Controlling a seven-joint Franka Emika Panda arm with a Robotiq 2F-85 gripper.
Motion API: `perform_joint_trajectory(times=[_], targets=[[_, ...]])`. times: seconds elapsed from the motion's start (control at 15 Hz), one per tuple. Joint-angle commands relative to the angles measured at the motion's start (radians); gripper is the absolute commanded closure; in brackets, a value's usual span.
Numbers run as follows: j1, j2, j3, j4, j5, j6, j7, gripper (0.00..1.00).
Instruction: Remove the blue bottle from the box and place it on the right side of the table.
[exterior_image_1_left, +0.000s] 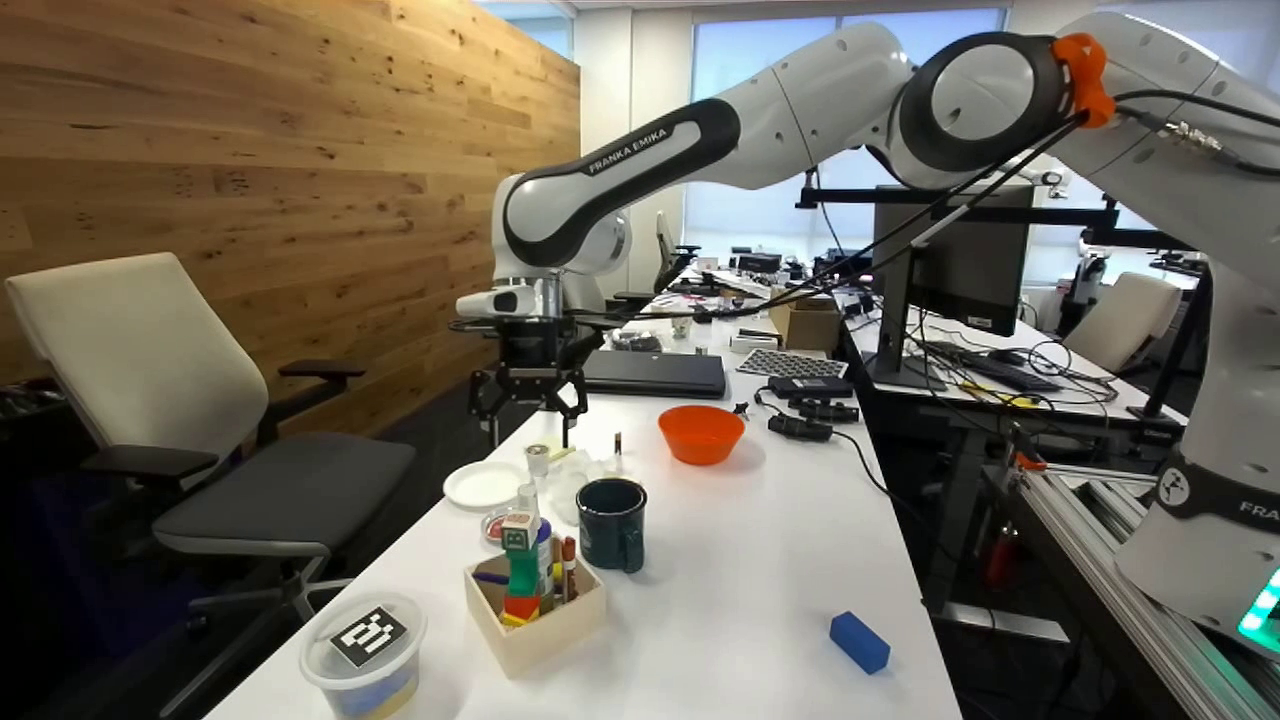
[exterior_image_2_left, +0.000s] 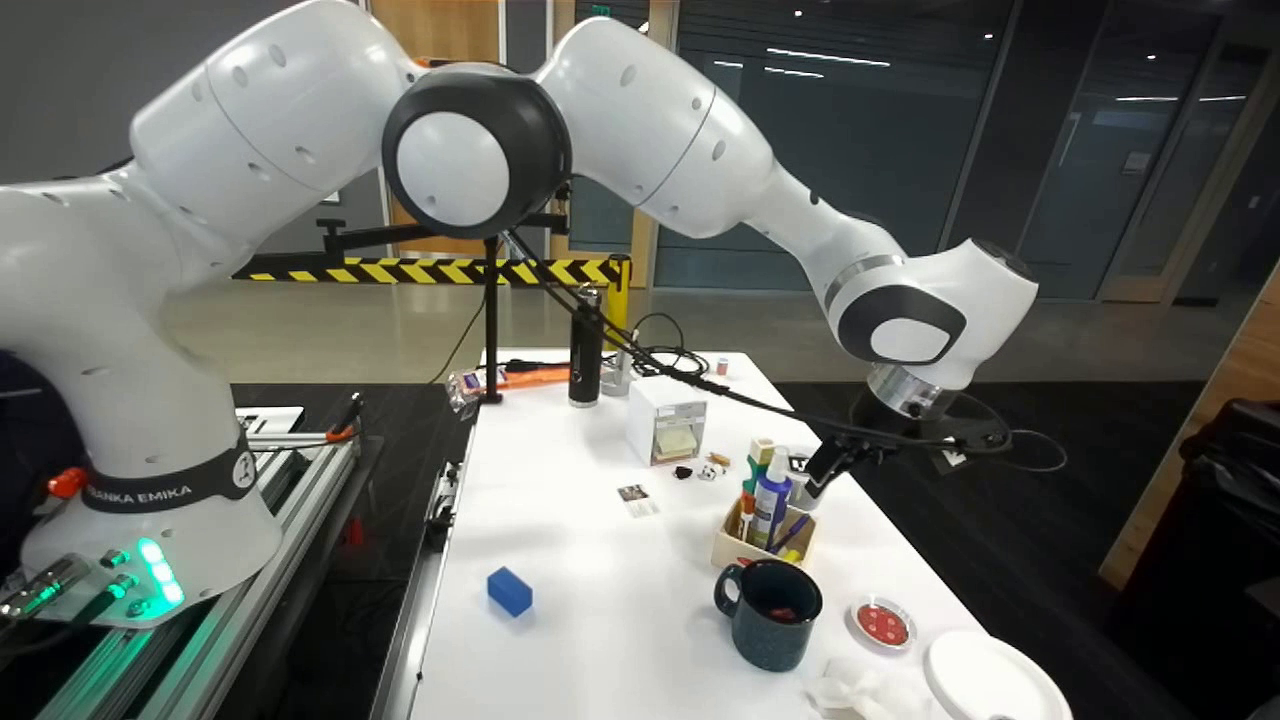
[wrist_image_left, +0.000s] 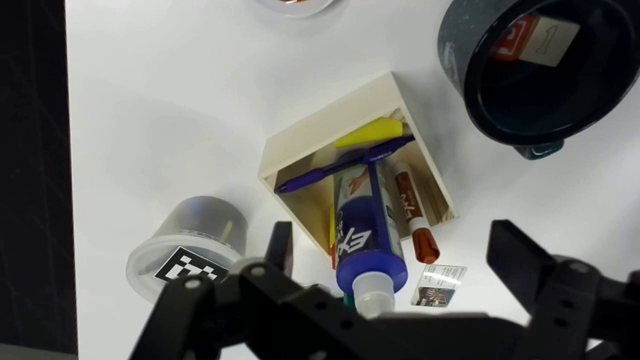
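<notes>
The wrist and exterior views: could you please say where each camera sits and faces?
Exterior view: raised, looking along the table toward windows; arm and claw show.
Exterior view: raised, facing roughly opposite, toward dark glass; arm, partial claw show.
Wrist view: on the arm, looking down into the box; claw fingers show.
Both exterior views share the mug and blue block.

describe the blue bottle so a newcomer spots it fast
On the long white table, find the dark mug; beside it sits a small wooden box. The blue bottle stands inside, thicker than the pen and marker there and topped with a pale translucent cap.
</notes>
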Motion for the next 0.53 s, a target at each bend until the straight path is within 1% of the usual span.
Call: perform_joint_trajectory(times=[0.0,0.47], targets=[[-0.014,0.045,0.023,0.061,0.042,-0.010,-0.034,0.00],[-0.023,-0.002,0.043,-0.035,0.084,0.019,-0.024,0.00]])
